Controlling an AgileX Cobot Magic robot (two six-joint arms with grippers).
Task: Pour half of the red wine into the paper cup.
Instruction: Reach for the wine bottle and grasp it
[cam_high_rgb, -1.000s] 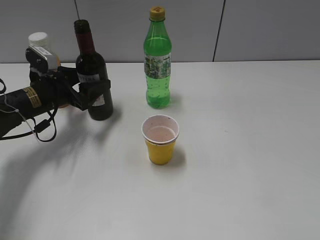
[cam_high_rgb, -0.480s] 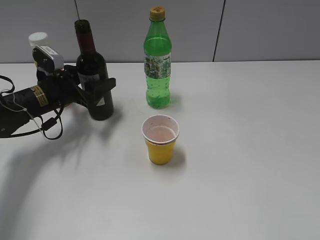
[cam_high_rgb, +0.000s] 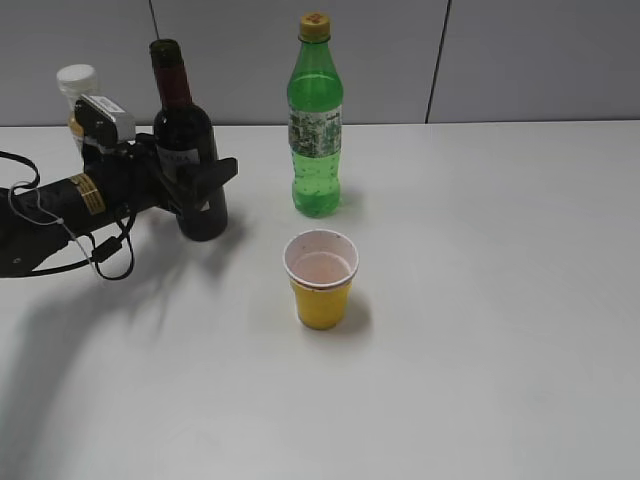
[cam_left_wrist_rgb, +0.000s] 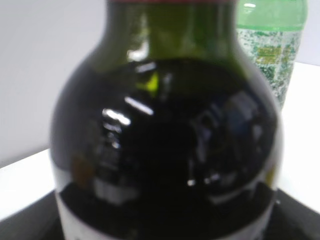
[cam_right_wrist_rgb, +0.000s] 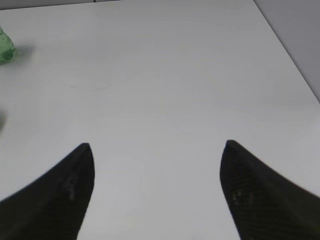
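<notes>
In the exterior view, the wine bottle (cam_high_rgb: 190, 160) stands at upper left on the white table (cam_high_rgb: 480, 300), with the left gripper (cam_high_rgb: 205, 185) spread wide around its lower body; whether the fingers press the glass I cannot tell. Its white label's writing is too small to read. The yellow paper cup (cam_high_rgb: 321, 279) sits lower centre, apart, and is empty. A green soda bottle (cam_high_rgb: 316, 120) stands behind it, and a white-capped bottle (cam_high_rgb: 76, 85) at far left.

In the left wrist view, the dark bottle fills the frame, blurred.

In the right wrist view, the right gripper (cam_right_wrist_rgb: 156, 165) is wide open over bare table.
</notes>
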